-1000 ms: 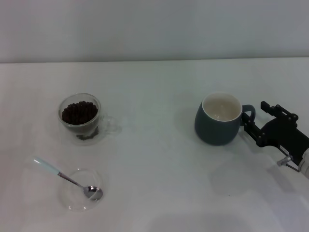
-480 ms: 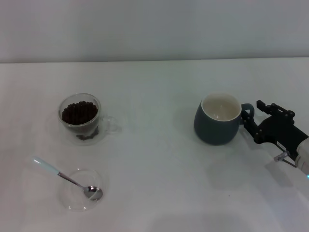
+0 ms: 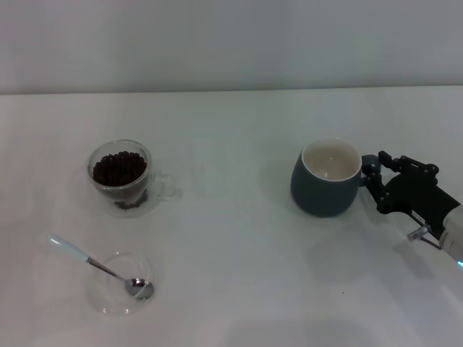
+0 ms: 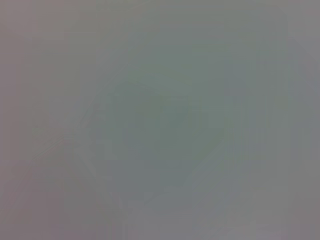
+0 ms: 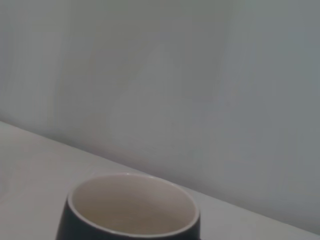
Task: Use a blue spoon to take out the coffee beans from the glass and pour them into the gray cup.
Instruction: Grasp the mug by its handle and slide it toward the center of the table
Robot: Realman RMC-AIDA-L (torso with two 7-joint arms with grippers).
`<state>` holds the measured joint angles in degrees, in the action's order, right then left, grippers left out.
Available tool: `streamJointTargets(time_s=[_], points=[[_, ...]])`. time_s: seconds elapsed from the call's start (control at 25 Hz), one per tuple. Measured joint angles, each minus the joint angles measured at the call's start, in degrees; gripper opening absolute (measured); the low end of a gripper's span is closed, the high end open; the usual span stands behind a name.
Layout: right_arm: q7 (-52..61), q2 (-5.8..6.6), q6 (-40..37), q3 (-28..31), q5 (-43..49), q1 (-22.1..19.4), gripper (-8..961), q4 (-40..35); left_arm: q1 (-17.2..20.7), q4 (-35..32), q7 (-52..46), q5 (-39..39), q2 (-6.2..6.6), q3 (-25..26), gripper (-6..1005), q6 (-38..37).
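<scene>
Right pincer (image 3: 377, 182) closing w/ fingers either side of gray cup (image 3: 325, 178) handle, cup towards robot's left.

A plain white worktop (image 3: 239, 144) runs edge to edge; along its far edge rises a bare pale grey wall (image 3: 231, 43), evenly lit.

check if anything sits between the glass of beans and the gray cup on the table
Nothing visible does. The table between the glass and the gray cup holds no object. The blue spoon and its dish lie nearer the robot, off that line; the right hand is at the cup's handle.
</scene>
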<state>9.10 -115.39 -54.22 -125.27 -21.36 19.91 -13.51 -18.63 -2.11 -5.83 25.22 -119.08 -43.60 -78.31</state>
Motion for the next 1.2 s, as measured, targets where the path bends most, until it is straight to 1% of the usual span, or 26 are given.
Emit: streamJointTargets(time_s=[0.24, 0.44, 1.0, 1.2], points=[[0.1, -0.06, 0.1, -0.8, 0.2, -0.5, 322, -1.4, 0.5, 0.0, 0.0, 0.0, -0.01, 0.0, 814, 0.0], [0.9, -0.09, 0.0, -3.4, 0.2, -1.0, 208, -3.3, 1.1, -0.2, -0.1, 0.0, -0.07, 0.0, 815, 0.0], [2.5, -0.20, -0.3, -11.9, 0.0, -1.2, 204, -8.6, 1.4, 0.2, -0.3, 0.0, -0.19, 0.0, 815, 0.0], [2.5, -0.26, -0.3, -13.7, 0.0, -1.1, 204, -9.8, 1.4, 0.2, -0.3, 0.0, -0.18, 0.0, 815, -0.1]])
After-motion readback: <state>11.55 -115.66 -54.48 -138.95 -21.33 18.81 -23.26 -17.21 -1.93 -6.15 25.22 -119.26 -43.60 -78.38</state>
